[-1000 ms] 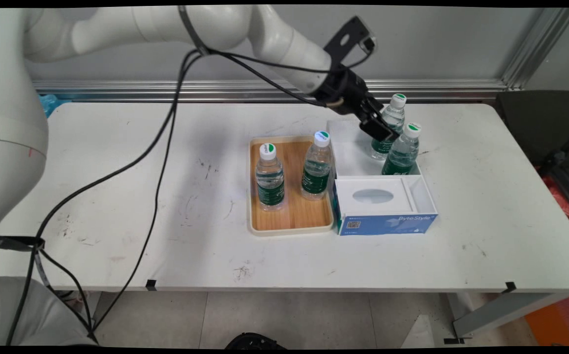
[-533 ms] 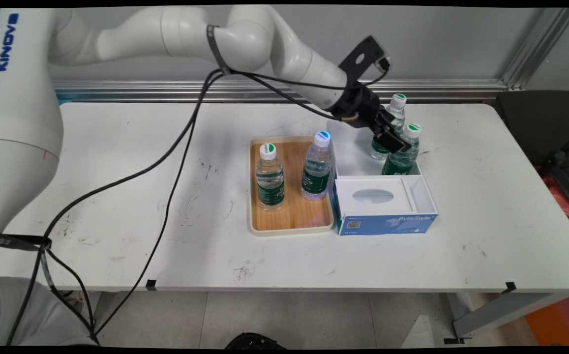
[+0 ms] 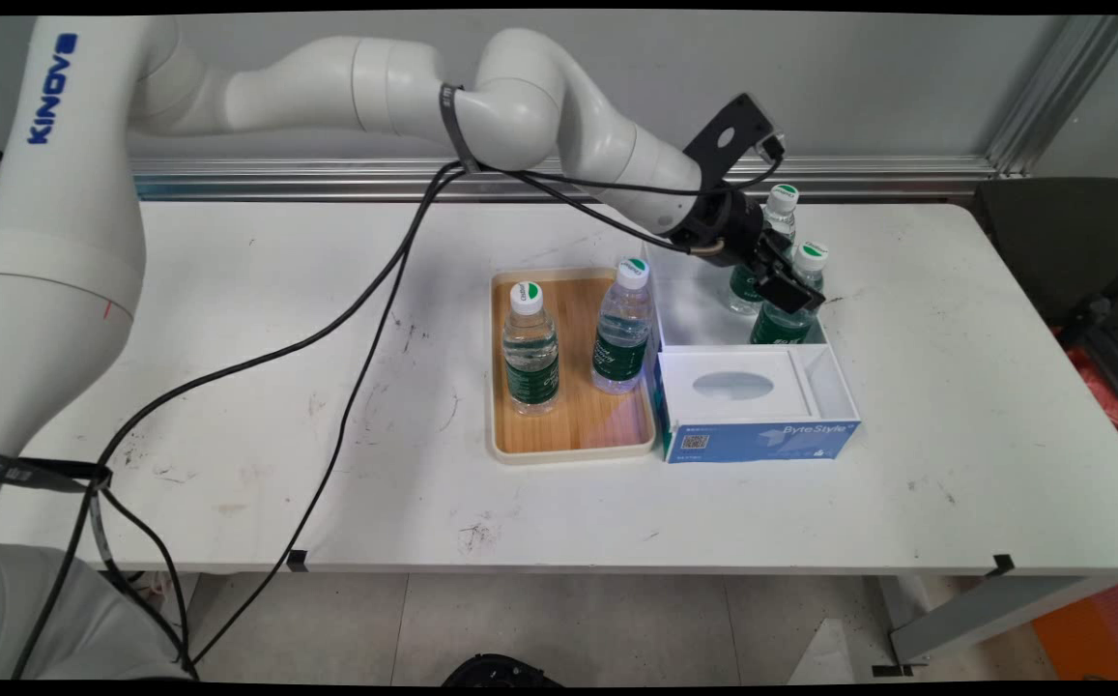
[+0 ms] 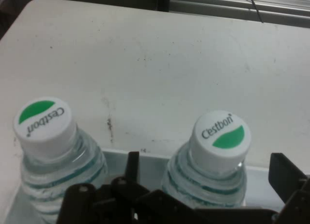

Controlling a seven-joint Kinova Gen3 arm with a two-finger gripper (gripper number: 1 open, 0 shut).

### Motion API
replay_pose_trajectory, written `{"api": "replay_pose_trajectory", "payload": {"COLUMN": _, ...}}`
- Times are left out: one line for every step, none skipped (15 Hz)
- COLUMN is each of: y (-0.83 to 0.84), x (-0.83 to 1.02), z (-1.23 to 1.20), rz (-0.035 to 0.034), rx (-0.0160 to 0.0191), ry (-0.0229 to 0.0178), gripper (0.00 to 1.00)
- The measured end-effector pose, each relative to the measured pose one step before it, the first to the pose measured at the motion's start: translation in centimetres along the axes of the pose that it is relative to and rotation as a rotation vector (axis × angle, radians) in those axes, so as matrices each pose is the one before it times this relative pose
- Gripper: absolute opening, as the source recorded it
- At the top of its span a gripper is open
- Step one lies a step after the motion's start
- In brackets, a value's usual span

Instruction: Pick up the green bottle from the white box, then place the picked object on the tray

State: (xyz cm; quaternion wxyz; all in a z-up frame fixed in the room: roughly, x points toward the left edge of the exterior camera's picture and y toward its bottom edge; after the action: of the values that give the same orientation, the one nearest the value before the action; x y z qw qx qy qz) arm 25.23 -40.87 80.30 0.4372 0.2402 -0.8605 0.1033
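Two bottles (image 3: 530, 346) stand on the wooden tray (image 3: 573, 435) mid-desk; two more stand in the white box (image 3: 834, 382) beside it. The hand (image 3: 788, 288), fingers spread, straddles the nearer boxed bottle (image 4: 220, 151) without gripping it; the other bottle (image 4: 48, 141) stands alongside.

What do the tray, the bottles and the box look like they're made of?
Tray: probably wood or bamboo on the floor, going by the tan grain, with a cream rim that looks like plastic. Bottles: clear, ribbed plastic with glossy white caps and green labels. Box: looks like printed cardboard, blue outside and matte white inside, with straight folded walls.
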Motion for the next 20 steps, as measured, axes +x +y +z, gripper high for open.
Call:
{"api": "replay_pose_trajectory", "payload": {"y": 0.039, "x": -0.074, "z": 0.326, "rz": -0.00198, "rx": 0.00018, "ry": 0.00201, "gripper": 1.0}}
{"api": "replay_pose_trajectory", "payload": {"y": 0.03, "x": -0.058, "z": 0.246, "rz": -0.00127, "rx": 0.00025, "ry": 0.0017, "gripper": 1.0}}
{"api": "replay_pose_trajectory", "payload": {"y": 0.04, "x": -0.082, "z": 0.259, "rz": -0.00108, "rx": -0.00021, "ry": 0.0008, "gripper": 1.0}}
{"api": "replay_pose_trajectory", "payload": {"y": 0.039, "x": -0.077, "z": 0.219, "rz": -0.00076, "rx": -0.00009, "ry": 0.00061, "gripper": 1.0}}
{"api": "replay_pose_trajectory", "payload": {"y": 0.041, "x": -0.059, "z": 0.17, "rz": 0.00013, "rx": -0.00056, "ry": -0.00005, "gripper": 1.0}}
{"api": "replay_pose_trajectory", "payload": {"y": 0.019, "x": -0.039, "z": 0.09, "rz": -0.00015, "rx": -0.00005, "ry": -0.00015, "gripper": 1.0}}
{"api": "replay_pose_trajectory", "payload": {"y": 0.04, "x": -0.068, "z": 0.11, "rz": 0.0006, "rx": -0.00077, "ry": -0.00079, "gripper": 1.0}}
{"api": "replay_pose_trajectory", "payload": {"y": 0.048, "x": -0.091, "z": 0.078, "rz": 0.00045, "rx": -0.00098, "ry": -0.00131, "gripper": 1.0}}
{"api": "replay_pose_trajectory", "payload": {"y": 0.097, "x": -0.108, "z": 0.086, "rz": 0.0012, "rx": -0.00219, "ry": -0.00224, "gripper": 0.0}}
{"api": "replay_pose_trajectory", "payload": {"y": 0.064, "x": -0.083, "z": 0.044, "rz": 0.00084, "rx": -0.00125, "ry": -0.00157, "gripper": 0.0}}
{"api": "replay_pose_trajectory", "payload": {"y": 0.039, "x": -0.054, "z": 0.022, "rz": 0.00039, "rx": -0.00094, "ry": -0.00117, "gripper": 0.0}}
{"api": "replay_pose_trajectory", "payload": {"y": 0.06, "x": -0.071, "z": 0.025, "rz": 0.00074, "rx": -0.00128, "ry": -0.00196, "gripper": 0.0}}
{"api": "replay_pose_trajectory", "payload": {"y": 0.042, "x": -0.046, "z": 0.004, "rz": 0.00022, "rx": -0.00079, "ry": -0.00105, "gripper": 0.0}}
{"api": "replay_pose_trajectory", "payload": {"y": 0.05, "x": -0.062, "z": -0.003, "rz": 0.00027, "rx": -0.00109, "ry": -0.00137, "gripper": 0.0}}
{"api": "replay_pose_trajectory", "payload": {"y": 0.041, "x": -0.032, "z": 0.004, "rz": 0.00022, "rx": -0.00094, "ry": -0.0008, "gripper": 0.0}}
{"api": "replay_pose_trajectory", "payload": {"y": 0.043, "x": -0.034, "z": -0.011, "rz": 0.00008, "rx": -0.00104, "ry": -0.00092, "gripper": 0.0}}
{"api": "replay_pose_trajectory", "payload": {"y": 0.05, "x": 0.018, "z": -0.006, "rz": 0.00087, "rx": -0.0017, "ry": -0.00059, "gripper": 0.0}}
{"api": "replay_pose_trajectory", "payload": {"y": 0.017, "x": 0.03, "z": -0.109, "rz": 0.00115, "rx": -0.00021, "ry": 0.00015, "gripper": 0.0}}
{"api": "replay_pose_trajectory", "payload": {"y": -0.009, "x": 0.134, "z": -0.116, "rz": 0.00291, "rx": 0.00015, "ry": 0.00123, "gripper": 0.0}}
{"api": "replay_pose_trajectory", "payload": {"y": -0.108, "x": 0.289, "z": -0.233, "rz": 0.00401, "rx": 0.0022, "ry": 0.00368, "gripper": 0.0}}
